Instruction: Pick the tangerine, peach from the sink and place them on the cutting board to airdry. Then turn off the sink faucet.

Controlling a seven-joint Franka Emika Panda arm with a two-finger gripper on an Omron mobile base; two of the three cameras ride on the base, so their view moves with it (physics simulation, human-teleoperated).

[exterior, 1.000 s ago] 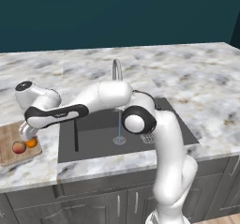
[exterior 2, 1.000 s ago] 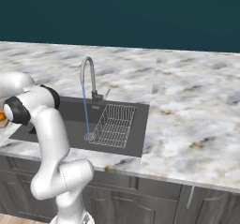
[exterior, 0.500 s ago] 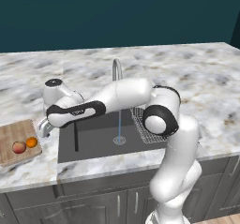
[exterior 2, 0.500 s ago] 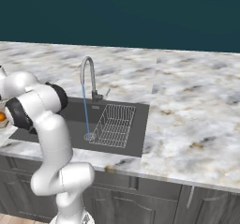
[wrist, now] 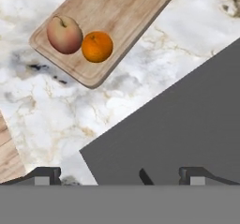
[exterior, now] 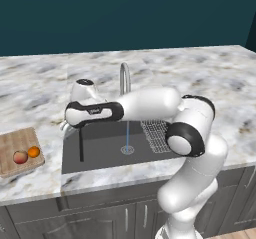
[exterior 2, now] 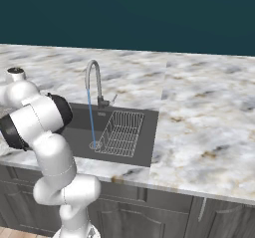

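Observation:
The peach (exterior: pixel 20 157) and the tangerine (exterior: pixel 33 152) lie side by side on the wooden cutting board (exterior: pixel 12 142) at the left of the counter. The hand view has the peach (wrist: pixel 64 34) touching the tangerine (wrist: pixel 97 46) near a corner of the board (wrist: pixel 117 10). My gripper (exterior: pixel 73 128) hangs open and holds nothing over the left rim of the dark sink (exterior: pixel 107 153); its fingertips (wrist: pixel 46 174) frame the basin's corner (wrist: pixel 187 120). The sink faucet (exterior: pixel 124 78) runs, a thin blue stream (exterior 2: pixel 91 117) falling onto the drain.
A wire rack (exterior 2: pixel 120 132) fills the right part of the basin (exterior 2: pixel 74 132). Marble counter (exterior 2: pixel 209 107) stretches around the sink on every side. My white arm reaches across the front of the faucet (exterior 2: pixel 92 80) in the left base view.
The arm has swung right, away from the cutting board to the sink's left edge. The fruits stay on the board and the jaws stay open.

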